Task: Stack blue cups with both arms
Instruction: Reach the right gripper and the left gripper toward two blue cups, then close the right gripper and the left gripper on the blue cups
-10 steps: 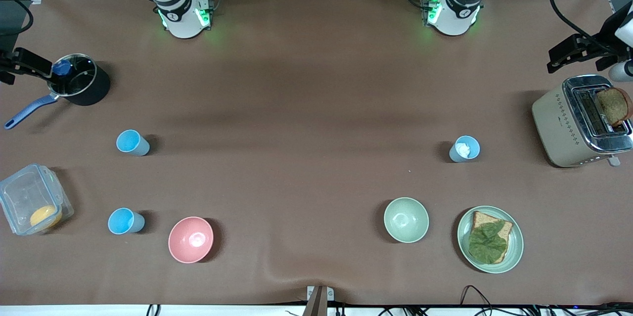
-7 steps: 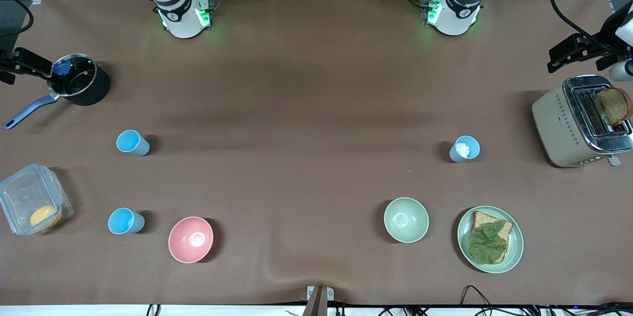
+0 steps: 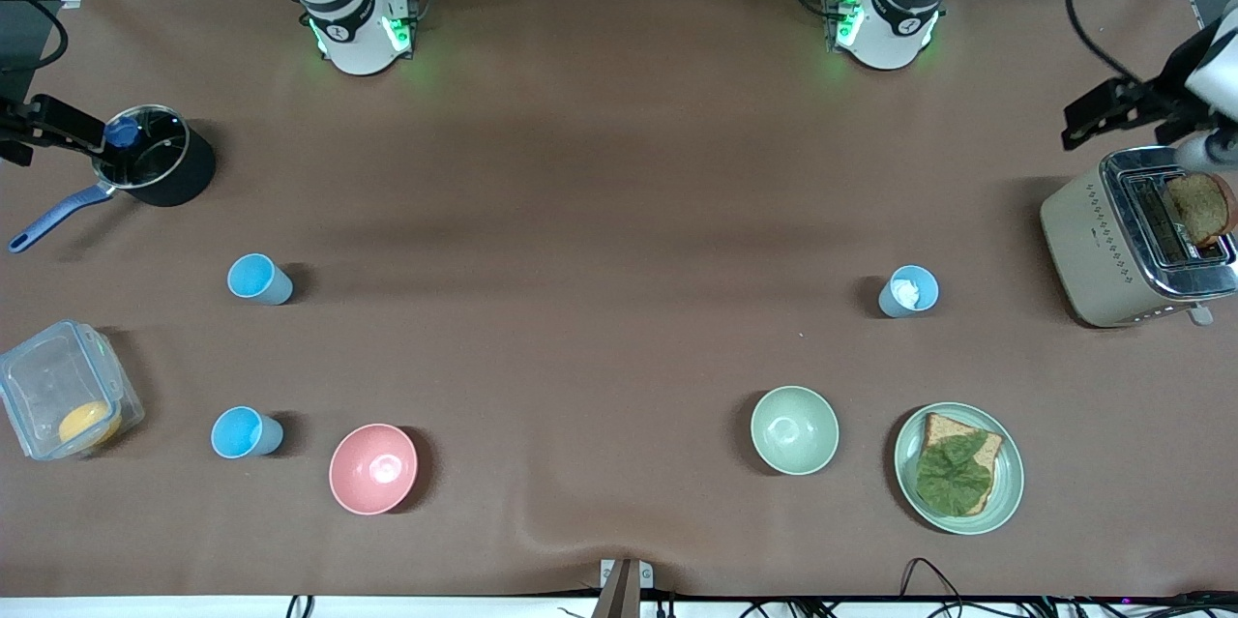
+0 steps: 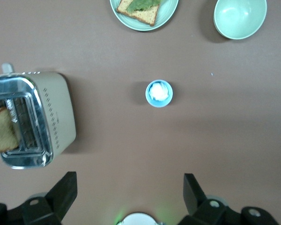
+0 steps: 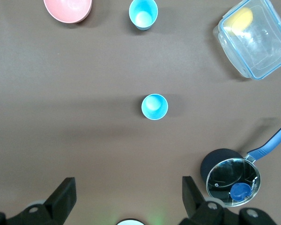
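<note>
Nearest the front edge, toward the right arm's end, 1 cup (image 3: pixel 246 432) stands beside the pink bowl (image 3: pixel 373 468). 2 more cups sit farther back: cup 2 (image 3: pixel 258 279) and, toward the left arm's end, cup 3 (image 3: pixel 908 291), with something white inside. Right gripper (image 5: pixel 126 199) and left gripper (image 4: pixel 129 197) hang high, fingers apart, empty. Judging by this, no stacking has begun; next, each arm should descend onto a cup.

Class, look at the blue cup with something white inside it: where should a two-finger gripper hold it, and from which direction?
Grip the blue cup by its outer wall just below the rim, descending from above. It stands upright with open table around it, so fingers probably fit either side.
</note>
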